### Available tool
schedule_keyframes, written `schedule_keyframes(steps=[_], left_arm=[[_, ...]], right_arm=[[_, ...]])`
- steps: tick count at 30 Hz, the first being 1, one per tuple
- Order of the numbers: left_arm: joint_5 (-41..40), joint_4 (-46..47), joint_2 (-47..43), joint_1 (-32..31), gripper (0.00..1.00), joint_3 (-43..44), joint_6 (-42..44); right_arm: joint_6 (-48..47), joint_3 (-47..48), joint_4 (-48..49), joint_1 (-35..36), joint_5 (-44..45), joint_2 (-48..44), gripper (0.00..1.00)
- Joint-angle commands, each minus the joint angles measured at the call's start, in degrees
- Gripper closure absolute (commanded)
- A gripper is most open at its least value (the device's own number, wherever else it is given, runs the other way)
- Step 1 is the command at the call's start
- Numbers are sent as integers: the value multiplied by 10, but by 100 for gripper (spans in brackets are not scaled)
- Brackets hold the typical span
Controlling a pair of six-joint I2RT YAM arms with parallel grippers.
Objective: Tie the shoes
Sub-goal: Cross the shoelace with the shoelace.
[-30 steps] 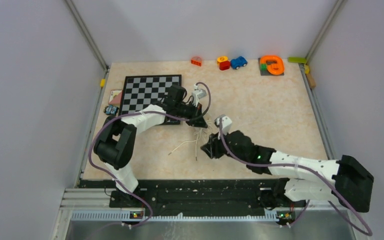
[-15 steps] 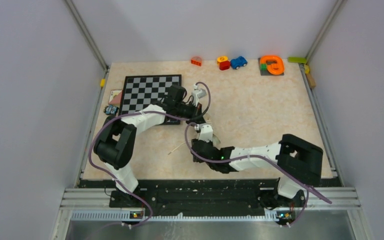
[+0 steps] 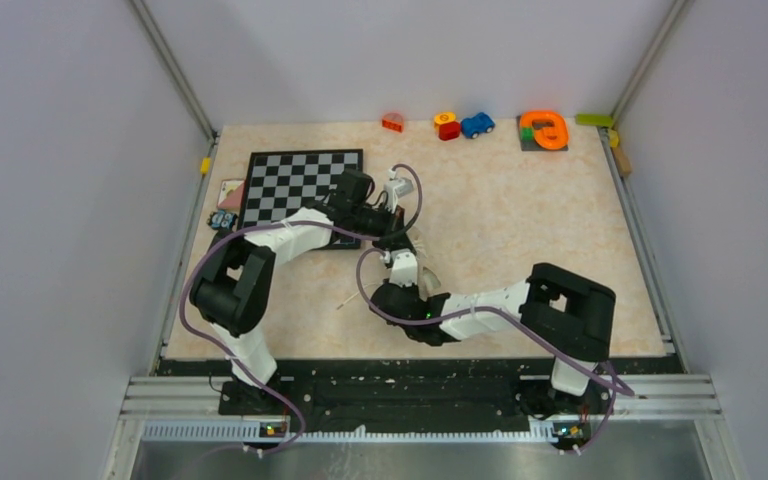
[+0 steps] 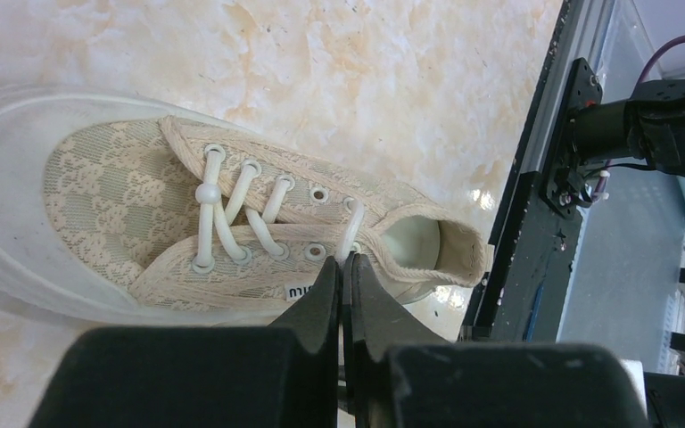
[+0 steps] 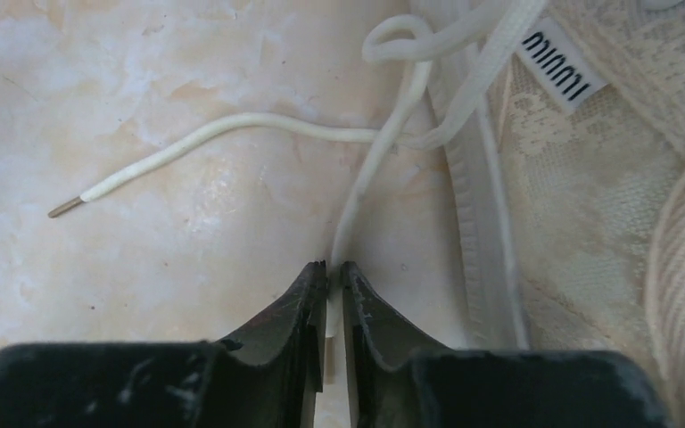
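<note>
Your left tool (image 4: 343,265), arm stretched forward, is pinched shut on a lace (image 4: 350,234) just ahead, over the sneaker (image 4: 116,196). Your right tool (image 5: 334,267), elbow folded, clamps a lace strand (image 5: 354,201); sneaker to its right, open surface (image 5: 143,259) to its left.

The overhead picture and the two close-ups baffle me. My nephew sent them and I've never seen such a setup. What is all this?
Two robot arms, bolted at the table's near edge, are working on tying a shoe. The wide picture looks down from above. It shows the left arm, the right arm, a chessboard and small toys on the table. The other two pictures come from cameras on the wrists, so the black wedges at the bottom are each arm's own pincer. The left pincer is shut on a lace strand coming from the cream sneaker. The right pincer pinches the loose lace lying on the table beside the sneaker.
</note>
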Motion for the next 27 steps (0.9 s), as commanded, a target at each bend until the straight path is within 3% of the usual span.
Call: schedule_keyframes(steps=[1,9,14,18,24,27], left_arm=[[10,0,2,1,100,22,9],[21,-9,10,1,100,30,10],[30,-24,19,1,100,41,9],[37,-27,23,1,100,45,6],[47,-25,29,1,100,50,1],[51,-26,34,2,100,53,-2]], right_arm=[[-23,25,-18,6,-17,14,98],[-242,-52,69,-1,-82,-209,100],[-340,-104,109,-72,-196,-319,100],[-370,-148,184,-173,-343,-337,100],[-417,-218,365,-242,-521,-325,100],[-395,-252,492,-295,-637,-294,100]])
